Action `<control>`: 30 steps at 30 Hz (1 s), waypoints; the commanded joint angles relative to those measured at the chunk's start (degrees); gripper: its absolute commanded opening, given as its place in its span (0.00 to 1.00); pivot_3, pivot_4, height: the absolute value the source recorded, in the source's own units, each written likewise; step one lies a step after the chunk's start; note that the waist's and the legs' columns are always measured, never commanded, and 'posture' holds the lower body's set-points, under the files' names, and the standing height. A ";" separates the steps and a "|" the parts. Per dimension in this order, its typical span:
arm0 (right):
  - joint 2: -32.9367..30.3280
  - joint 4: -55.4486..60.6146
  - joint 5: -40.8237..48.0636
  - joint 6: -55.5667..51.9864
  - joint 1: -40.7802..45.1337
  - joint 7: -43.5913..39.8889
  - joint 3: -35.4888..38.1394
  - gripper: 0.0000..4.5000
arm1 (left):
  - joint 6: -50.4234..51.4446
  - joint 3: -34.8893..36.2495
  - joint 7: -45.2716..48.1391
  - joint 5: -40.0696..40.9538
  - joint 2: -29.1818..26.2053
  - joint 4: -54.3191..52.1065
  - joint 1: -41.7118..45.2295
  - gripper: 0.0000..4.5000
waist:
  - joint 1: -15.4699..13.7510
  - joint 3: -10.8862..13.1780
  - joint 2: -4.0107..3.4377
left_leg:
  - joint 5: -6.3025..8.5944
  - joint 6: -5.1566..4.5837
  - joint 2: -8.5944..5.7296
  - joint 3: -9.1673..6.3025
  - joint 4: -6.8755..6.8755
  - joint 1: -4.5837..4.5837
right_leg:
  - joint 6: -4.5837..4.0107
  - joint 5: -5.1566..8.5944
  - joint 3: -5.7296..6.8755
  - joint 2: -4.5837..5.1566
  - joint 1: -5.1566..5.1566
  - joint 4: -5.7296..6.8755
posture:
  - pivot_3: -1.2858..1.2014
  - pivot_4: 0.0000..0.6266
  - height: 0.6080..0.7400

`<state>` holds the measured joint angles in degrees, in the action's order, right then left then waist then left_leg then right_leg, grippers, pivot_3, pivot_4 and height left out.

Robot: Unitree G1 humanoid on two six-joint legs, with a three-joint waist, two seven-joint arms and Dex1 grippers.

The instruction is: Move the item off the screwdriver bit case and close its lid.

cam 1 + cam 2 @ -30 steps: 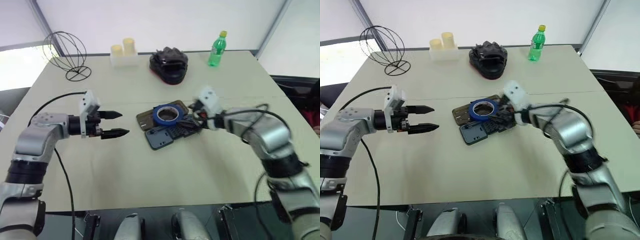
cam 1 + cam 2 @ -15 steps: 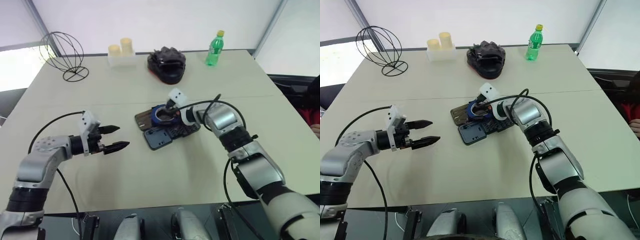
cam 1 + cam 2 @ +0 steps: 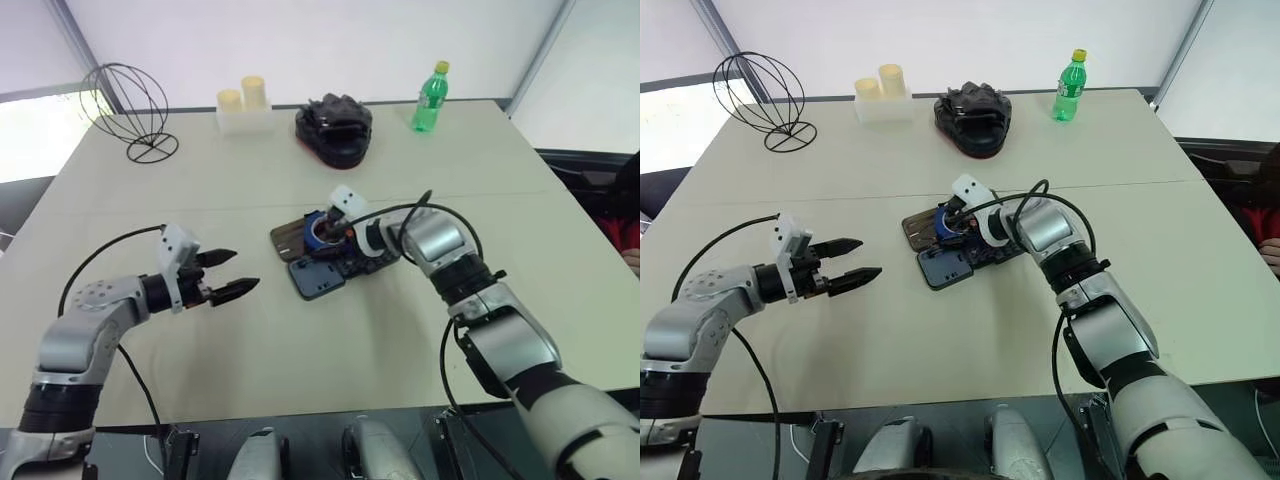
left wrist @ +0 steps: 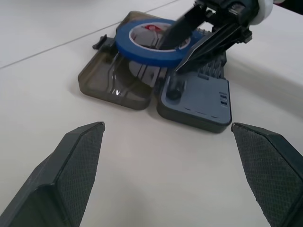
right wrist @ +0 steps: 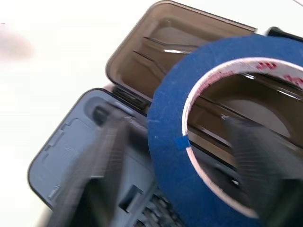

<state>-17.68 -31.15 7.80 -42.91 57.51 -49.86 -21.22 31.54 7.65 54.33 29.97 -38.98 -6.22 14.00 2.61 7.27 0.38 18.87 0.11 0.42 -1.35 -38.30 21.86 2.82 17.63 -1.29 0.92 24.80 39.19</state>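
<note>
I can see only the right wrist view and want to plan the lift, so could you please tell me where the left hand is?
Observer: The left hand is open and hovers over the table, to the left of the case and apart from it.
Operator: Thank you. Does anything stand behind the case that I should avoid?
Observer: Yes. A black object sits well behind it near the table's far edge, with a green bottle to its right.
</note>
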 commanded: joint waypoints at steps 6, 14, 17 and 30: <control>-1.12 0.36 -4.42 3.39 -0.33 1.92 0.22 0.10 | -1.86 0.91 -0.88 0.11 0.51 0.30 0.91 1.00 | -0.03 -0.01 0.01 | 0.00 0.01 -0.01 0.00 -0.01 -0.02 | 0.00 0.00 0.00 0.02 -0.01 0.00 | 0.52 0.24 1.00; -19.97 15.46 -13.79 8.94 -0.63 6.20 5.05 0.10 | -2.19 -0.36 -0.09 -0.11 1.16 1.30 1.36 1.00 | -0.31 0.03 -0.06 | -0.35 0.62 -0.49 -0.15 0.07 0.69 | 0.02 -0.01 0.10 0.50 0.67 0.07 | 0.52 0.24 1.00; -26.78 19.66 -14.27 6.04 -6.34 7.04 9.46 0.10 | -1.69 -1.90 0.88 0.02 1.67 1.16 2.54 1.00 | -0.25 0.01 -0.01 | -0.34 0.61 -0.52 -0.14 0.07 0.66 | 0.02 -0.01 0.11 0.52 0.58 0.07 | 0.52 0.24 1.00; -31.78 9.32 -8.08 4.58 -20.70 13.37 28.27 0.10 | 0.15 -8.25 6.07 -0.25 1.53 -0.37 10.77 1.00 | -0.18 0.02 -0.03 | -0.35 0.59 -0.55 -0.05 0.04 0.55 | 0.04 -0.02 0.05 0.48 0.46 0.12 | 0.52 0.24 1.00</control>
<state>-48.55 -20.90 -0.72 -40.61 36.77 -37.51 5.27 32.15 -0.84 59.76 29.84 -37.05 -6.35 24.11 2.43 7.29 0.35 18.52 0.69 -0.13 -1.40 -38.26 22.40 2.86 17.61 -1.25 1.40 25.25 39.32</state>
